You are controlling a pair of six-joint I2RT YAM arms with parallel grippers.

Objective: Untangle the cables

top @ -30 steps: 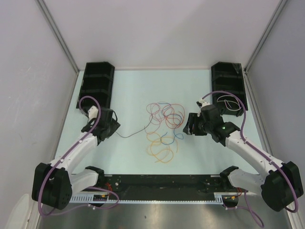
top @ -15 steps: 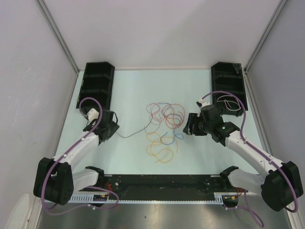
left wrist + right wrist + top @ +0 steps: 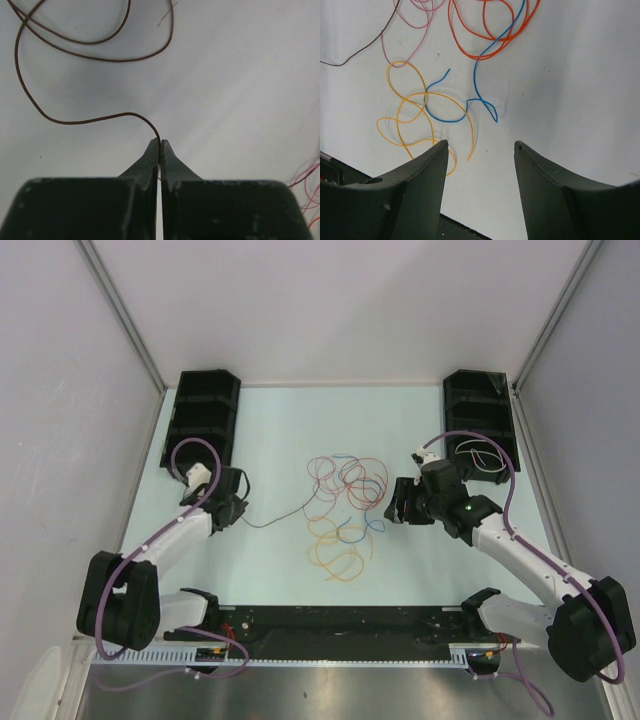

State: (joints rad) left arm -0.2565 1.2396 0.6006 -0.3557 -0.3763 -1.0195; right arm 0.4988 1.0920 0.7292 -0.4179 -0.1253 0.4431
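Ok, left gripper (image 3: 159, 145) is pinching the dark cable (image 3: 80, 121) partway along; right gripper (image 3: 481, 145) is sitting open, tangle (image 3: 475, 75) lying just ahead.

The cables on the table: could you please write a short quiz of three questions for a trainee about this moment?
1. True or false: the left gripper is shut on the dark brown cable.
2. Choose one. The right gripper is: A) open and holding nothing; B) shut on a cable; C) out of every view.
3. Fill the gap: in the right wrist view, the cable that lies nearest to this gripper is ___ in colour.

Key
1. True: the cable is pinched partway along between the closed tips.
2. A.
3. Yellow: the yellow cable runs right beside one finger.
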